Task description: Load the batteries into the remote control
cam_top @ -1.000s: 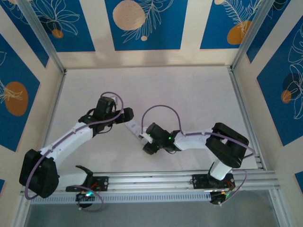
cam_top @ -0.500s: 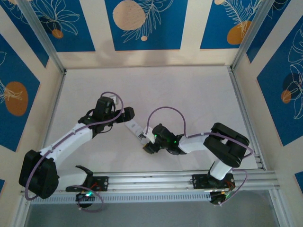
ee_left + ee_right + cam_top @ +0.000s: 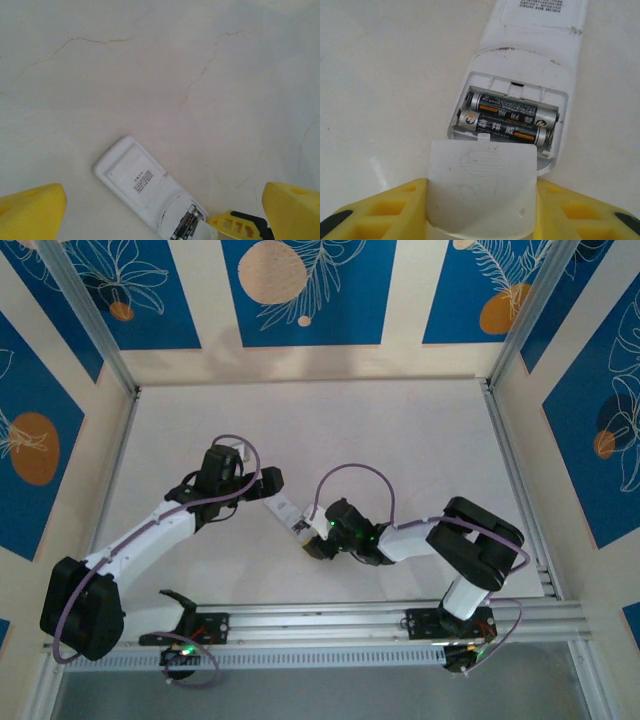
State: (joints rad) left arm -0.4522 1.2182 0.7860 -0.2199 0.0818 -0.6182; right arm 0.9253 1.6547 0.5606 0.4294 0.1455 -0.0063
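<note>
Your remote control (image 3: 530, 60) lies face down on the pale table (image 3: 150, 75), label side up, about mid-table between the two arms in the top view (image 3: 283, 510). The battery bay at its near end is uncovered, and both batteries (image 3: 506, 127) sit inside it side by side, lying across the remote's width, dark bodies with silver ends against the contacts. Your right gripper (image 3: 482, 215) is clamped on the battery cover (image 3: 482, 195), a white plate with a ribbed thumb patch. Its yellow fingers (image 3: 385, 212) press on the plate's two side edges. The cover's front edge is right at the open end of the bay, touching or just short of the rim, can't tell which, and it is not over the batteries. Your left gripper (image 3: 162, 210) is spread wide with nothing in it, one yellow finger at each bottom corner of its wrist view, the remote (image 3: 140, 182) lying diagonally between them and not touching either. From that view the batteries (image 3: 186, 226) show at the remote's lower end. In the top view the left gripper (image 3: 262, 485) sits just beside the remote's far end and the right gripper (image 3: 315, 545) at its near end.
</note>
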